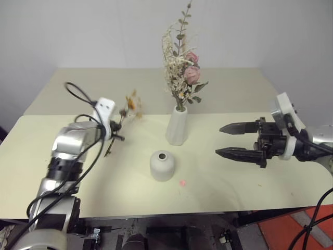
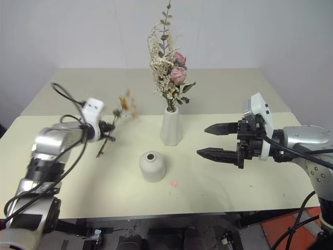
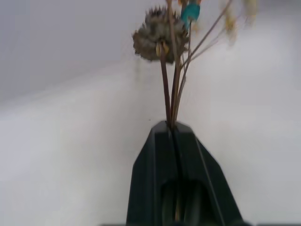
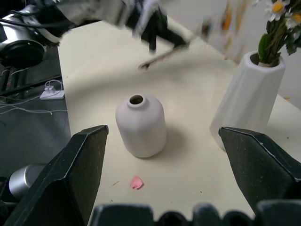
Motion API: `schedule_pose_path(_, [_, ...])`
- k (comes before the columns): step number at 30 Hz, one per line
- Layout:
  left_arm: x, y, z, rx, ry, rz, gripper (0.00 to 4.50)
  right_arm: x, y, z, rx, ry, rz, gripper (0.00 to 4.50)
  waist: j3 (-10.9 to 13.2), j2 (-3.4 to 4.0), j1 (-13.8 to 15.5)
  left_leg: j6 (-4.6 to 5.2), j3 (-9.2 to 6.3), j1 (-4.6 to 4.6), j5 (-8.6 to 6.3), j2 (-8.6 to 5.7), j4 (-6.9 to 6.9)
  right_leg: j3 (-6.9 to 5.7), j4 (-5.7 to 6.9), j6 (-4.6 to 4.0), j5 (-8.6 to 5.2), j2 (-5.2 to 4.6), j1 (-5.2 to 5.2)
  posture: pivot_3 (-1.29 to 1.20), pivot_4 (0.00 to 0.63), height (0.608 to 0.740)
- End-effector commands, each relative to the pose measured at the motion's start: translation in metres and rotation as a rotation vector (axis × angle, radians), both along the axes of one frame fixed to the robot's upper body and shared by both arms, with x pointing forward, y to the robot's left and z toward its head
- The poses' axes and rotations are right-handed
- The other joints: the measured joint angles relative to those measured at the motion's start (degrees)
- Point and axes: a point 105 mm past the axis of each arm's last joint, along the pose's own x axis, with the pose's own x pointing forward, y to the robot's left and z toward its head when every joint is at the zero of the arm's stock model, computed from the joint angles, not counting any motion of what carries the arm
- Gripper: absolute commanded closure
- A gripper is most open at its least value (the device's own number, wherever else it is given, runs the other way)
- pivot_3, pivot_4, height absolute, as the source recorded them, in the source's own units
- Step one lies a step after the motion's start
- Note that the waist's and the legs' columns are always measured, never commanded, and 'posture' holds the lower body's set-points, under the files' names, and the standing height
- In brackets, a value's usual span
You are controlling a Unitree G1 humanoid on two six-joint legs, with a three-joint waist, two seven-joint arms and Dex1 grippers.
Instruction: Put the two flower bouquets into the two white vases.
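Table (image 1: 62, 172), cream, by a seemingly white wall; left pincer (image 1: 118, 136) pinching small bouquet (image 1: 130, 107), right pincer (image 1: 229, 139) spread.

Left gripper (image 1: 118, 131) holds the small bouquet (image 1: 130, 107) above the table (image 1: 218, 172), beside the short vase (image 1: 162, 165).

We count two white vases on the table (image 1: 62, 182): a tall tapered vase (image 1: 177, 126) at the centre of the frame and a short round vase (image 1: 162, 165) just below it. We count two bouquets: the larger bouquet (image 1: 181, 67) at upper centre and the small sparse bouquet (image 1: 125, 112) at centre left. We see one pink petal (image 1: 182, 183) below centre. There are two grippers: the left gripper (image 1: 115, 130) at the left and the right gripper (image 1: 225, 139) at the right.
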Motion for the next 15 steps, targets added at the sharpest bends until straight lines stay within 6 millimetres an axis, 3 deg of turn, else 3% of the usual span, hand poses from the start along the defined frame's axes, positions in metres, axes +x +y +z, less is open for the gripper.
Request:
schedule_pose_path(1, [-0.036,-0.010,0.065,-0.178,-0.279,-0.214,4.46,0.001,-0.002,0.004,0.006,-0.029,0.003,0.00,-0.01,0.02,0.36,0.01,0.02,0.01,0.00,-0.03,0.00,0.00,-0.05,0.01,0.01,-0.03,0.04,0.00,0.150,0.740])
schedule_pose_path(4, [-0.072,-0.026,0.078,-0.302,-0.350,-0.474,4.46,0.003,-0.003,0.002,0.008,-0.018,0.002,0.00,-0.01,0.02,0.61,0.02,0.06,0.11,-0.01,-0.05,0.00,0.00,-0.15,0.07,0.03,-0.04,0.21,0.00,0.150,0.740])
schedule_pose_path(7, [-0.091,-0.039,0.077,-0.377,-0.340,-0.644,4.46,0.003,-0.003,0.001,0.010,-0.011,0.008,0.00,-0.01,0.02,0.68,0.02,0.06,0.19,-0.01,-0.05,0.07,0.00,-0.16,0.09,0.03,-0.02,0.32,0.00,0.150,0.740])
schedule_pose_path(11, [-0.104,-0.058,0.076,-0.466,-0.336,-0.822,4.46,0.002,-0.004,0.000,0.014,0.005,0.016,0.00,-0.01,0.02,0.47,0.02,0.05,0.22,-0.01,-0.04,0.09,0.00,-0.15,0.10,0.03,0.02,0.34,0.00,0.150,0.740])
schedule_pose_path(15, [-0.103,-0.076,0.075,-0.503,-0.344,-0.909,4.46,0.000,-0.004,-0.003,0.011,0.026,0.034,0.00,-0.01,0.02,0.43,0.03,0.05,0.21,-0.02,-0.04,0.09,0.02,-0.17,0.10,0.03,0.03,0.34,0.00,0.150,0.740])
